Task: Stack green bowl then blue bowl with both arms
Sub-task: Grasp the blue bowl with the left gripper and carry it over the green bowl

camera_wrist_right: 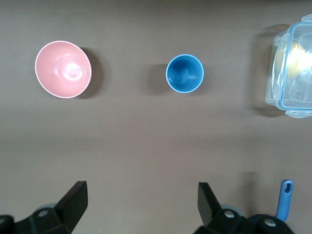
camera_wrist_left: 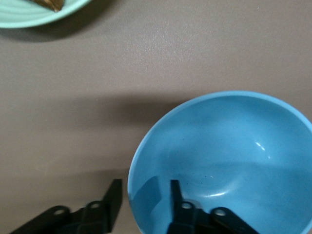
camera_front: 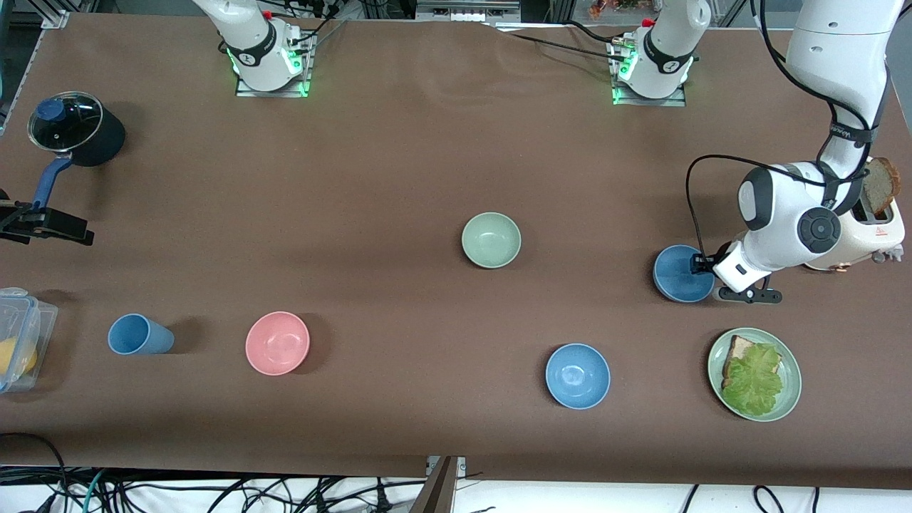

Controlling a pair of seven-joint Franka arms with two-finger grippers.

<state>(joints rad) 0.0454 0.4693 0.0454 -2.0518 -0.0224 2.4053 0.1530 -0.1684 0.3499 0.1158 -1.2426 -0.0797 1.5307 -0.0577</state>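
Note:
The green bowl [camera_front: 491, 240] stands alone mid-table. One blue bowl [camera_front: 680, 274] sits toward the left arm's end, and it also shows in the left wrist view [camera_wrist_left: 229, 161]. My left gripper [camera_front: 702, 266] is down at its rim and closing. In the left wrist view [camera_wrist_left: 144, 187] one finger is inside the bowl and one finger is outside, with a gap on each side of the rim. A second blue bowl [camera_front: 578, 375] lies nearer the front camera. My right gripper [camera_front: 46, 224] hangs open and empty [camera_wrist_right: 141, 190] over the table by the pot's handle, at the right arm's end.
A green plate [camera_front: 789, 396] with bread and lettuce lies near the left gripper [camera_wrist_left: 29, 17]. A toaster [camera_front: 880, 229] stands beside the left arm. A pink bowl [camera_front: 277, 343], a blue cup [camera_front: 139, 335], a clear container [camera_front: 18, 342] and a lidded pot [camera_front: 75, 128] are toward the right arm's end.

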